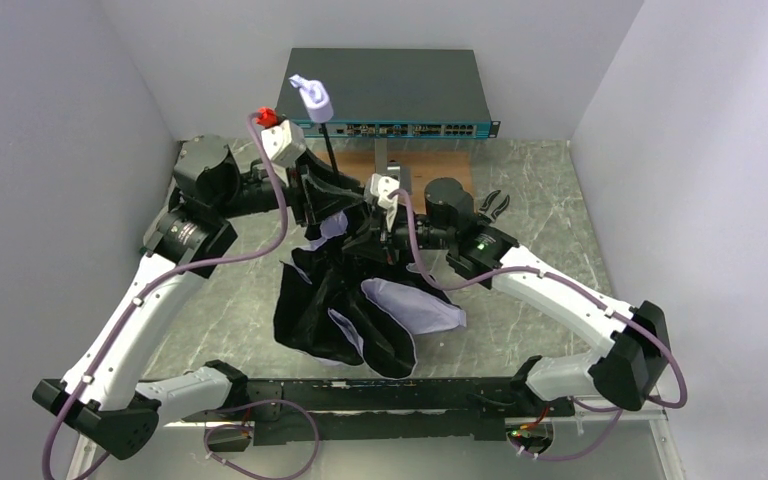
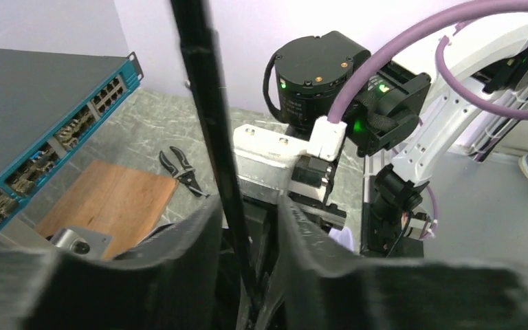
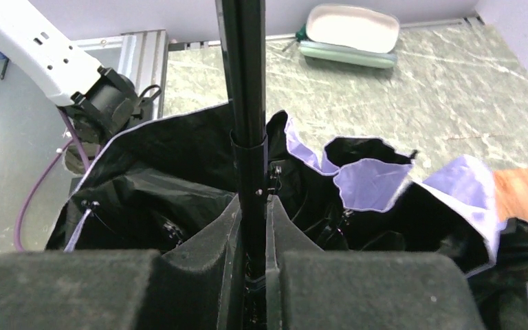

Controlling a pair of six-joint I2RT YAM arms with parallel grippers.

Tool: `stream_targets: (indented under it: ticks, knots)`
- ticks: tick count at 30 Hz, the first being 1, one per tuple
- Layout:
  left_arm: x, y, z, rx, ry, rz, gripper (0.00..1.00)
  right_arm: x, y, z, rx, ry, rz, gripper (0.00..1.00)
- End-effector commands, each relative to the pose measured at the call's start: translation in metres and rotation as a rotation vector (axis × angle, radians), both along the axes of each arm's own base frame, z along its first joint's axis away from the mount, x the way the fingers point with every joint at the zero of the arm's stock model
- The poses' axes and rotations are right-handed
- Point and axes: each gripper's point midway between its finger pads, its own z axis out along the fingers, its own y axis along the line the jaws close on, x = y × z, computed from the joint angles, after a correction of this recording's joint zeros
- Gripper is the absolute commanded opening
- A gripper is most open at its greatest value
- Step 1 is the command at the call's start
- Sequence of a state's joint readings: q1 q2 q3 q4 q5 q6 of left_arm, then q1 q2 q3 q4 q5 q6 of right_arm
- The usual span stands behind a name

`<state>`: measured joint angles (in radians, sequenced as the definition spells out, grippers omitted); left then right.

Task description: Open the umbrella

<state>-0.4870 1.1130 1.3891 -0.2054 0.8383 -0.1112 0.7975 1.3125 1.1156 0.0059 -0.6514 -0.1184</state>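
The umbrella (image 1: 360,310) stands handle-up. Its lavender handle (image 1: 312,98) is at the top of a thin dark shaft (image 1: 332,150). The black-lined, pale lavender canopy sprawls loose on the table below. My left gripper (image 1: 332,195) is round the shaft (image 2: 210,137), and in the left wrist view (image 2: 247,206) its jaws stand slightly open: the shaft rests against the left finger (image 2: 179,254) with a gap to the right one. My right gripper (image 1: 375,225) is lower down. In its wrist view (image 3: 251,206) both fingers press on the shaft (image 3: 247,82) just above the slack canopy (image 3: 165,172).
A network switch (image 1: 385,95) lies against the back wall, with a wooden board (image 2: 110,206) in front of it. Black pliers (image 1: 495,207) lie right of the board. A pale oval case (image 3: 350,31) sits near the table's left edge. White walls close in on three sides.
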Motion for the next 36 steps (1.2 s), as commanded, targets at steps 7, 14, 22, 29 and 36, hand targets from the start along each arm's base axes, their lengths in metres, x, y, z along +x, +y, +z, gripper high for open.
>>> stream_targets:
  ticks: [7, 14, 22, 29, 36]
  knots:
    - [0.036, 0.073, 0.049, -0.099, -0.083, 0.358, 1.00, 0.057, -0.092, 0.055, 0.206, -0.021, -0.398, 0.00]
    - [0.084, 0.133, 0.040, -0.148, 0.014, 0.629, 1.00, 0.000, -0.028, 0.077, 0.207, -0.077, -0.199, 0.00]
    - [0.079, 0.136, 0.027, -0.126, 0.013, 0.640, 1.00, 0.033, -0.066, 0.052, 0.166, -0.109, -0.276, 0.00]
    - [0.081, 0.134, 0.016, -0.067, 0.045, 0.629, 1.00, 0.059, -0.133, 0.056, 0.124, -0.091, -0.425, 0.00]
    - [0.071, 0.126, -0.014, 0.030, 0.029, 0.577, 1.00, -0.016, -0.015, 0.077, 0.215, -0.049, -0.098, 0.00]
